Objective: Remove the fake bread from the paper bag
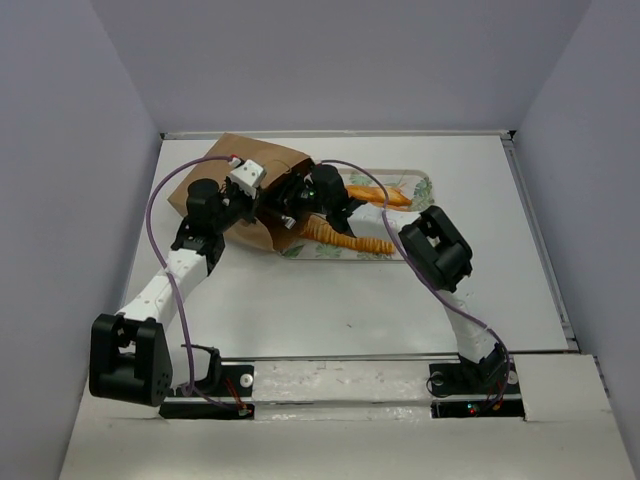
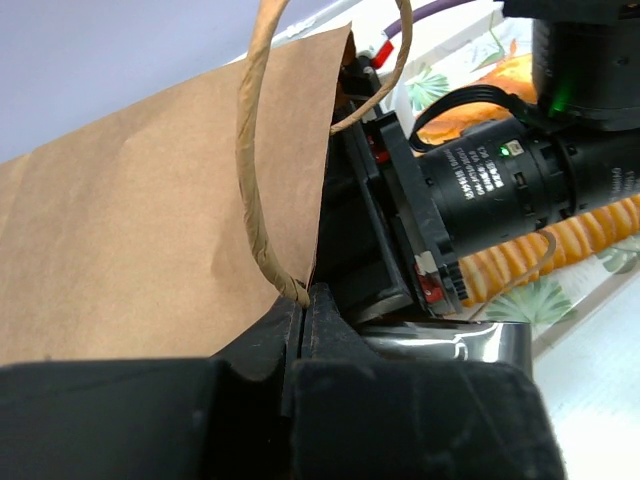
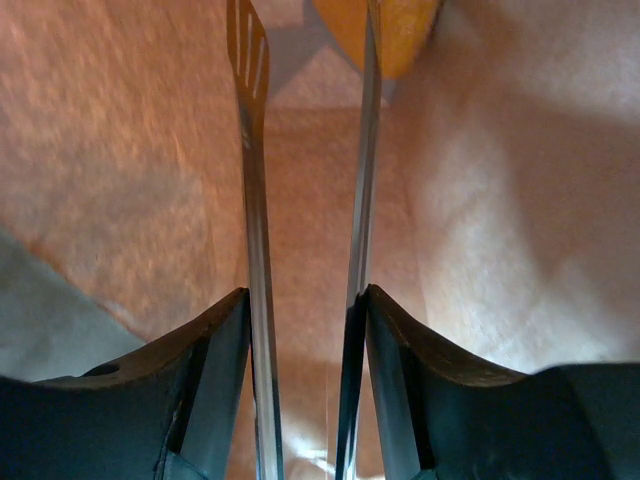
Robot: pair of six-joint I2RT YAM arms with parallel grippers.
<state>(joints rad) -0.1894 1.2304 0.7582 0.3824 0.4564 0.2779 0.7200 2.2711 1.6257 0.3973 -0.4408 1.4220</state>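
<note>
The brown paper bag [image 1: 232, 168] lies on its side at the back left, mouth facing right. My left gripper [image 1: 246, 192] is shut on the bag's mouth edge [image 2: 303, 300], where the cord handle [image 2: 254, 200] meets the paper [image 2: 150, 230]. My right gripper [image 1: 300, 196] reaches into the bag's mouth. In the right wrist view its long metal fingers [image 3: 250, 200] stand apart, so the gripper [image 3: 308, 40] is open. A golden-orange loaf [image 3: 405, 30] lies at the bag's far end, by the right finger's tip. A ribbed stick loaf [image 1: 340, 238] and a baguette [image 1: 378, 192] lie on the tray [image 1: 420, 180].
The leaf-patterned tray [image 2: 560, 300] sits right of the bag, with the ribbed loaf [image 2: 570, 245] on it. The right arm's wrist [image 2: 500, 180] crosses close in front of the left gripper. Purple cables loop over both arms. Grey walls enclose the white table [image 1: 330, 300].
</note>
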